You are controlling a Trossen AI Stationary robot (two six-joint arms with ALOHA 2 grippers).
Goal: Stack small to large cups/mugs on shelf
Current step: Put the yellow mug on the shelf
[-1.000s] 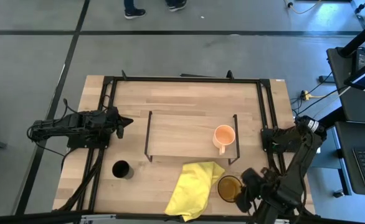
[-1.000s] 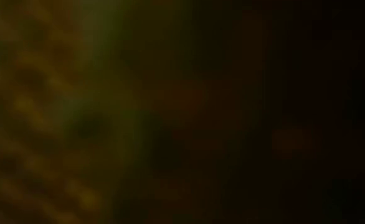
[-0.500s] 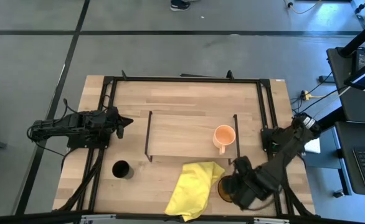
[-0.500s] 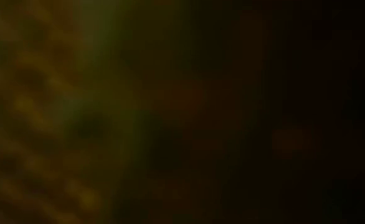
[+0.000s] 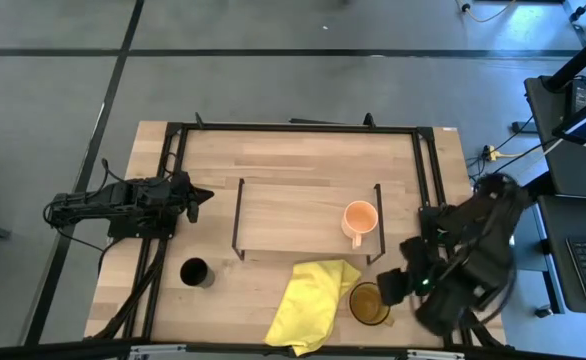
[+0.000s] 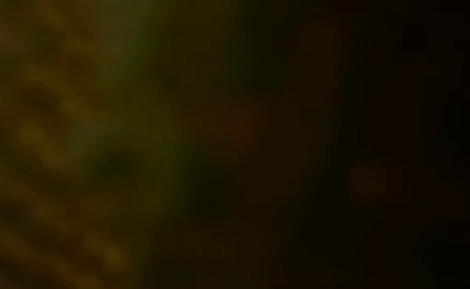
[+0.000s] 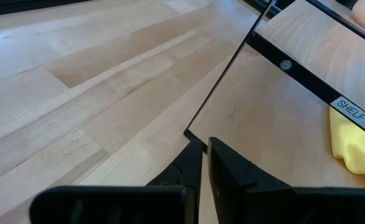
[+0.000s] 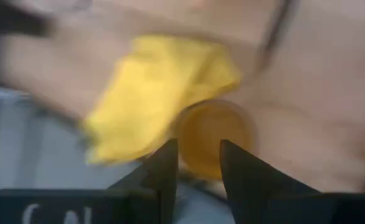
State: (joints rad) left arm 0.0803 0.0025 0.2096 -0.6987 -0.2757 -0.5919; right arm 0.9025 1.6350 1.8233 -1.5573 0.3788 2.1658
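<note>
The shelf [image 5: 308,217] stands mid-table, and the peach-orange mug [image 5: 359,220] stands upright on its right end. The amber mug [image 5: 369,303] stands on the table near the front edge, beside the yellow cloth [image 5: 311,303]. The small black cup [image 5: 194,272] stands on the table at the front left. My right gripper [image 5: 391,288] is open, just right of the amber mug. In the right wrist view the amber mug [image 8: 213,134] shows just beyond my right gripper [image 8: 198,165]; I see no touch. My left gripper [image 5: 201,196] is shut and empty at the table's left.
A black metal frame [image 5: 173,200] runs around the tabletop. The yellow cloth lies crumpled against the amber mug's left side and the shelf's front right foot. The left wrist view shows the shelf's left end frame [image 7: 232,68] just ahead. The low view is dark and shows nothing.
My right arm has swung about at the table's near right corner. Its gripper moved over the amber mug's right side, then drew back a little toward the right and far edges. The amber mug has stayed in place.
</note>
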